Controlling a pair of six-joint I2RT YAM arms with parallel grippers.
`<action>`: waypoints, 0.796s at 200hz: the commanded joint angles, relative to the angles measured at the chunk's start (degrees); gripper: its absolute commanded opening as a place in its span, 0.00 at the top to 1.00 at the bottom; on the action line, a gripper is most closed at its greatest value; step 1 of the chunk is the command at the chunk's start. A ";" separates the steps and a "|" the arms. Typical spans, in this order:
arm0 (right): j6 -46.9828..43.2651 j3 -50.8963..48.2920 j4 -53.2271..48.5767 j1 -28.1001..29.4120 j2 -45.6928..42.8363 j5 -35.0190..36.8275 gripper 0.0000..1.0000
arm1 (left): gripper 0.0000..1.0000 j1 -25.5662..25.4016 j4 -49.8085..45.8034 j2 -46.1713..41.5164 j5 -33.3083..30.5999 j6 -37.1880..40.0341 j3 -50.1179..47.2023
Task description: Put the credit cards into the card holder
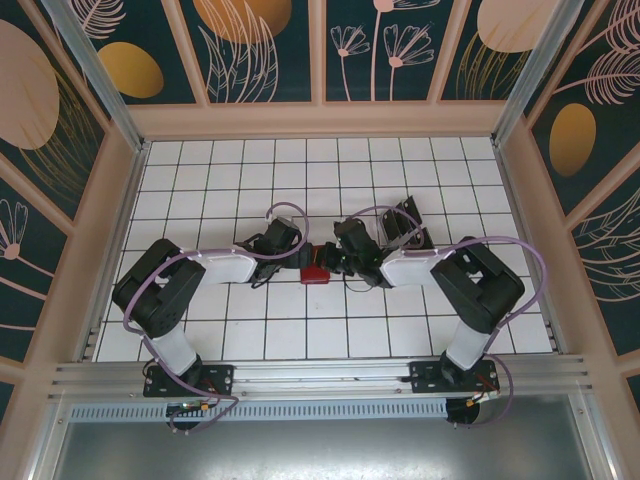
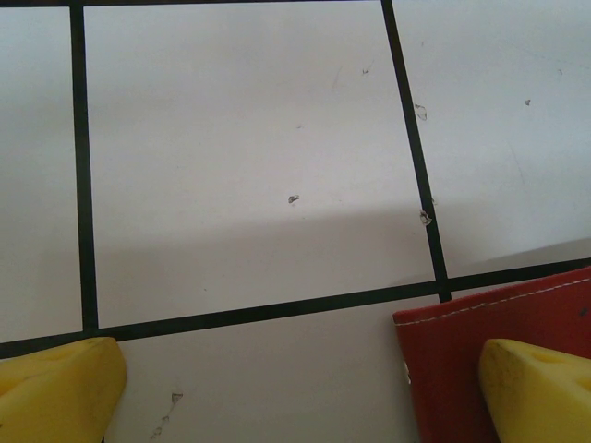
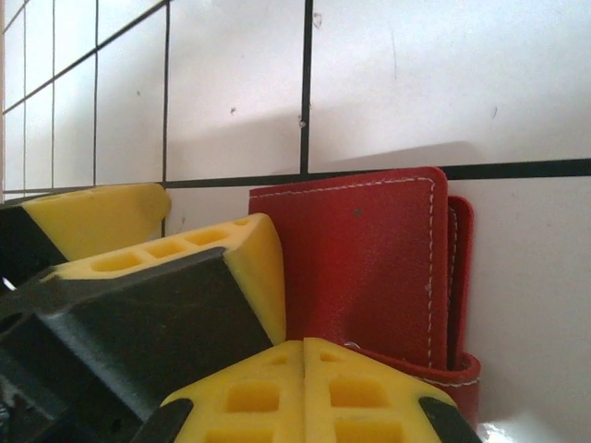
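Red card holder point(image 3: 360, 268): on tiled worktop point(image 2: 240, 138). Left end effector point(image 2: 295, 369): released, one finger over it. Right end effector point(image 3: 305, 355): clenched at its edge

Centre: card holder point(image 1: 315, 272) flanked by left gripper point(image 1: 298, 257) and right gripper point(image 1: 337, 263), dark clutter point(image 1: 408, 222) behind right arm point(image 1: 470, 285); table point(image 1: 300, 170) open along far and near rows.

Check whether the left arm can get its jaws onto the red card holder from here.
Probably yes. The left arm has its jaws open, one pad over the card holder corner. The right arm, jaws shut, crowds it from the other side.
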 commanded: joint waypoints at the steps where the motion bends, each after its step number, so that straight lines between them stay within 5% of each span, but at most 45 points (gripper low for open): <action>1: 0.78 0.58 2.05 -0.22 1.68 -0.87 1.00 | 0.01 0.42 -2.28 2.51 -0.31 -0.77 -1.37; 159: 0.89 -0.41 2.08 -1.32 -2.70 0.82 1.00 | 0.01 0.38 -2.10 2.33 -0.17 -0.59 -1.63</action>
